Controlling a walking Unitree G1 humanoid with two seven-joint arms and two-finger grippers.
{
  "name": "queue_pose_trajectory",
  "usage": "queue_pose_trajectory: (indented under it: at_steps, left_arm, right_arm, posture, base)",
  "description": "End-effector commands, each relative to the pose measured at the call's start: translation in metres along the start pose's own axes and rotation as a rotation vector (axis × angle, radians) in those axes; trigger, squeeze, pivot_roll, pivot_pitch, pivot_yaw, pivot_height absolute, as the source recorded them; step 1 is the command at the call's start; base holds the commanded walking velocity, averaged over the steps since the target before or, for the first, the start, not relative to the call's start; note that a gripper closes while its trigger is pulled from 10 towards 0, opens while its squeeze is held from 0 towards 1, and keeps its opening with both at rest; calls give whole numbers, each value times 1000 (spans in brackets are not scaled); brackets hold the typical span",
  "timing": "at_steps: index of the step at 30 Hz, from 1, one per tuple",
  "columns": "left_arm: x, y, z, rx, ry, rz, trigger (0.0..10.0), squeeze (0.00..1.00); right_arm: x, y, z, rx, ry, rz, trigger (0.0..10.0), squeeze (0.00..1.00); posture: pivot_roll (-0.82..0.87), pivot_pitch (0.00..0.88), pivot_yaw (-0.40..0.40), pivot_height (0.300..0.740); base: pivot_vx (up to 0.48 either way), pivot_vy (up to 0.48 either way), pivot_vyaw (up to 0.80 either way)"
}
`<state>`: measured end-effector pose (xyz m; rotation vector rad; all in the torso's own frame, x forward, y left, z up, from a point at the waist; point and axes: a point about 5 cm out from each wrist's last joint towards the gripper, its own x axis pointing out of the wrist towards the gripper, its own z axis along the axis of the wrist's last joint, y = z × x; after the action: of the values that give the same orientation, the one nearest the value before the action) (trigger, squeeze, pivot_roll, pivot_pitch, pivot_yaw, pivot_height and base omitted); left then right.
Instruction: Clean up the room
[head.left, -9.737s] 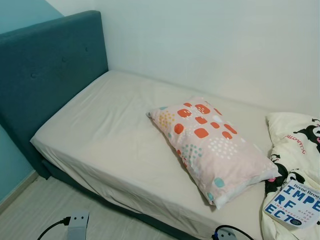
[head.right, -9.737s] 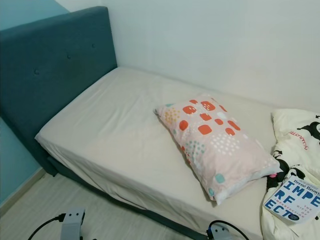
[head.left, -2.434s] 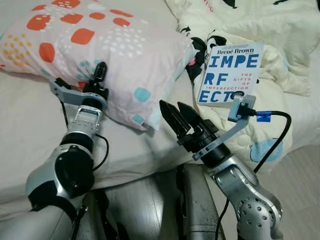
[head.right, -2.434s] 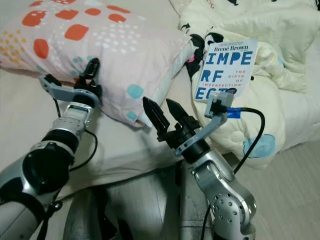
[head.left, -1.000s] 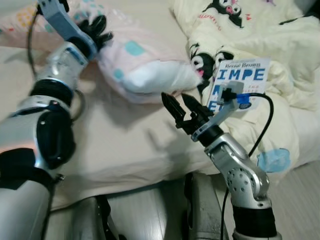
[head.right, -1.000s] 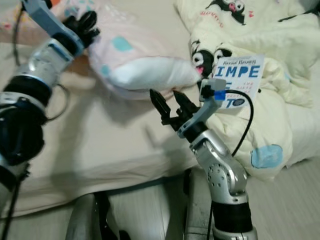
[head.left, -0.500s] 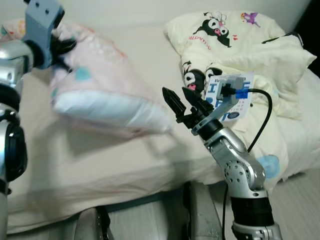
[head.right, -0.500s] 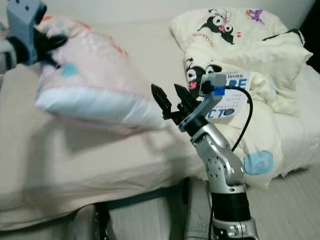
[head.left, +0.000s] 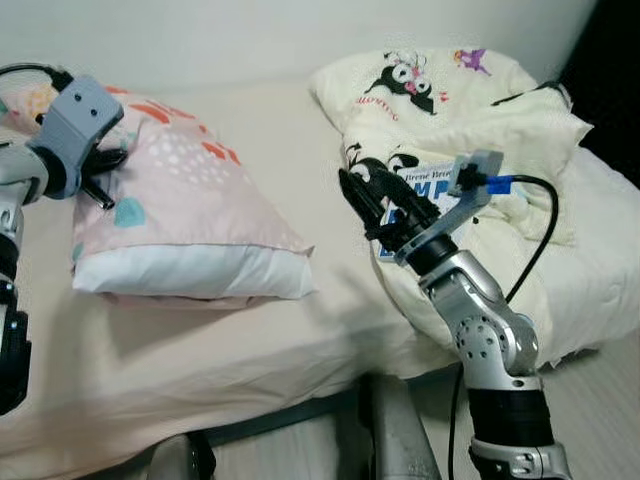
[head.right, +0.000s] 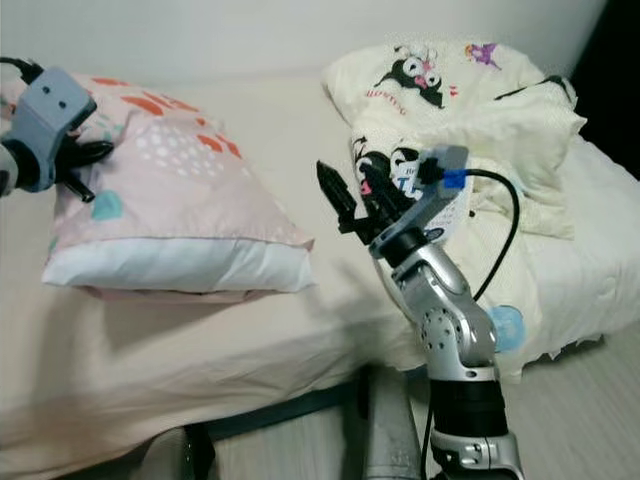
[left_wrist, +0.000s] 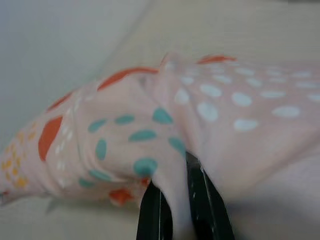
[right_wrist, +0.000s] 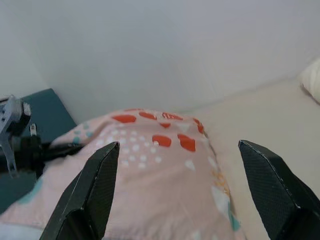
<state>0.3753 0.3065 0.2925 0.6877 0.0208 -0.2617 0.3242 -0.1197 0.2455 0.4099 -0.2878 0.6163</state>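
Observation:
A pink pillow (head.left: 190, 215) with orange and teal spots lies across the cream mattress (head.left: 250, 340), its white open end toward me. My left gripper (head.left: 100, 175) is shut on the pillow's far left edge; the left wrist view shows pillow cloth (left_wrist: 150, 130) pinched between the black fingers (left_wrist: 154, 212). My right gripper (head.left: 372, 195) hangs open in the air to the right of the pillow, touching nothing. Its two fingers (right_wrist: 90, 195) stand wide apart and point at the pillow (right_wrist: 155, 165). Behind that gripper, a white book (head.left: 432, 180) with blue letters lies on the comforter.
A cream comforter (head.left: 470, 100) with cartoon prints is heaped on the right half of the bed. A teal headboard (right_wrist: 47, 110) stands beyond the pillow, with a white wall behind the bed. Pale floor (head.left: 600, 410) shows at the lower right.
My left gripper has swung the pillow left toward the headboard. The right arm has risen in front of the book, and the camera has shifted.

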Motion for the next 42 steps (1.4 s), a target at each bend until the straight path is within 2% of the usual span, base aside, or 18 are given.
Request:
queue_pose_trajectory:
  at_steps: [1,2,3,4,6,7,8,9,11,12,13,14,15,17,23,28,34,42]
  left_arm:
    - [-4,1,-5,-95,-39,34,0,0]
    - [-4,1,-5,-95,-39,34,0,0]
    - [2,-11,-12,-241,-80,47,0,0]
    - [2,-11,-12,-241,-80,47,0,0]
    - [10,-25,-12,-456,-156,62,0,0]
    - [13,-31,-12,-535,-183,66,0,0]
    - [15,-35,-12,-580,-198,68,0,0]
    - [15,-35,-12,-580,-198,68,0,0]
    - [19,-40,-12,-661,-230,109,0,0]
    - [22,-43,-9,-741,-286,149,8314,0]
    - [22,-43,-9,-741,-286,149,8314,0]
    - [22,-43,-7,-790,-316,163,10000,0]
    - [23,-44,-6,-824,-335,170,10000,0]
    - [24,-46,-3,-837,-353,156,10000,0]
    - [28,-55,12,-836,-412,130,10000,0]
    - [28,-54,15,-848,-415,142,10000,0]
    - [29,-46,16,-847,-387,241,10000,0]
    - [29,-50,12,-847,-353,254,10000,0]
  right_arm:
    - [2,0,2,12,-17,9,10000,0]
    - [2,0,2,12,-17,9,10000,0]
    - [3,0,1,14,-19,12,10000,0]
    - [3,0,1,14,-19,12,10000,0]
    - [4,-1,1,16,-19,14,10000,0]
    - [5,-1,0,17,-19,14,10000,0]
    - [5,-1,0,17,-19,14,10000,0]
    - [5,-1,0,17,-19,14,10000,0]
    - [6,-1,1,18,-22,14,10000,0]
    - [7,-1,1,16,-24,15,10000,0]
    - [7,-1,1,16,-24,15,10000,0]
    - [7,-2,2,14,-26,15,10000,0]
    - [7,-2,2,13,-27,15,10000,0]
    - [7,-2,3,12,-30,13,10000,0]
    - [7,-5,5,9,-39,2,10000,0]
    - [8,-5,5,7,-42,2,10000,0]
    - [9,-6,8,3,-51,-1,10000,0]
    - [10,-7,9,0,-55,4,10000,0]
  posture:
    - [-189,54,35,504]
    - [-189,54,35,504]
    - [-184,53,34,514]
    - [-184,53,34,514]
    - [-175,50,29,524]
    - [-175,50,29,529]
    - [-175,50,29,534]
    - [-175,50,29,534]
    - [-178,48,27,544]
    - [-182,48,28,554]
    - [-182,48,28,554]
    - [-183,44,29,559]
    - [-184,44,30,564]
    - [-183,44,30,569]
    - [-184,38,28,594]
    - [-183,39,27,604]
    - [-183,31,20,628]
    - [-184,23,17,658]
  base:
    - [0,0,0]
    - [0,0,0]
    - [0,0,0]
    - [0,0,0]
    - [0,0,0]
    - [0,0,0]
    - [0,0,0]
    - [0,0,0]
    - [0,0,0]
    - [0,0,0]
    - [0,0,0]
    - [0,0,0]
    - [0,0,0]
    - [0,0,0]
    - [0,0,0]
    - [0,0,0]
    - [0,0,0]
    - [0,0,0]
